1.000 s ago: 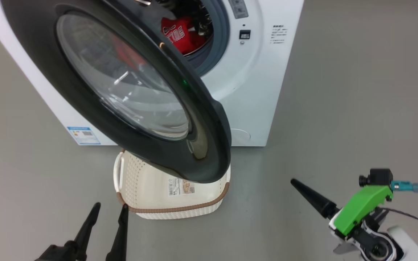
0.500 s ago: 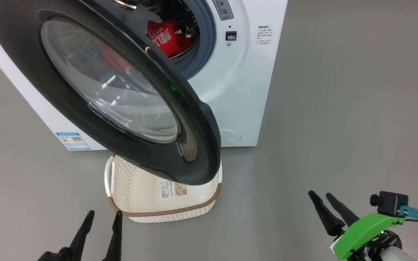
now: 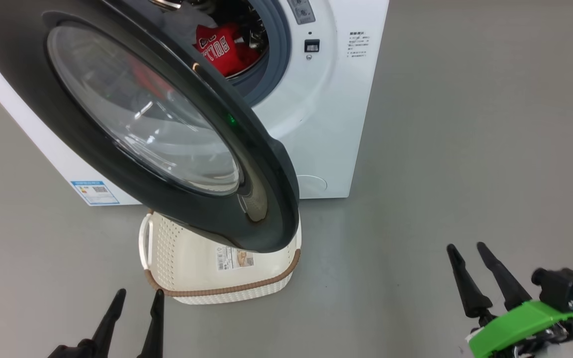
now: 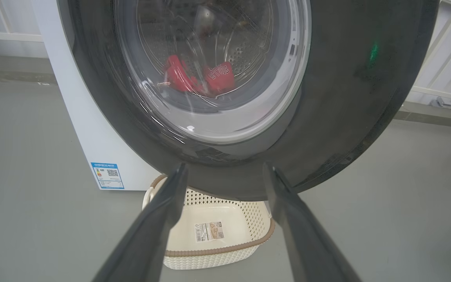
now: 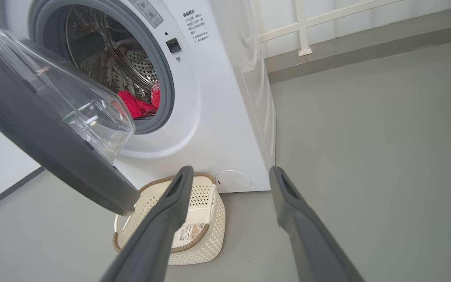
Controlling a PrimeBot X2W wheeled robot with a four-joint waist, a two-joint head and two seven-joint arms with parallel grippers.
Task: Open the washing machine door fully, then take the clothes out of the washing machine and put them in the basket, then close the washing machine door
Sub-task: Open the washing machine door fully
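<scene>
Dark-fingered, my left gripper and right gripper hang spread and empty before the door. It stands half-open above the basket; clothes lie behind it in the washer. I judge this the opening step: next, swing the door wider.

A bare laundry space (grey floor, white railing) housing one washing machine.

Washing machine door: glossy black rim, clear glass bowl. Washing machine: smooth white gloss panels; drum perforated metal. Basket: matt perforated plastic, woven-look rim. Clothes: red cloth.
</scene>
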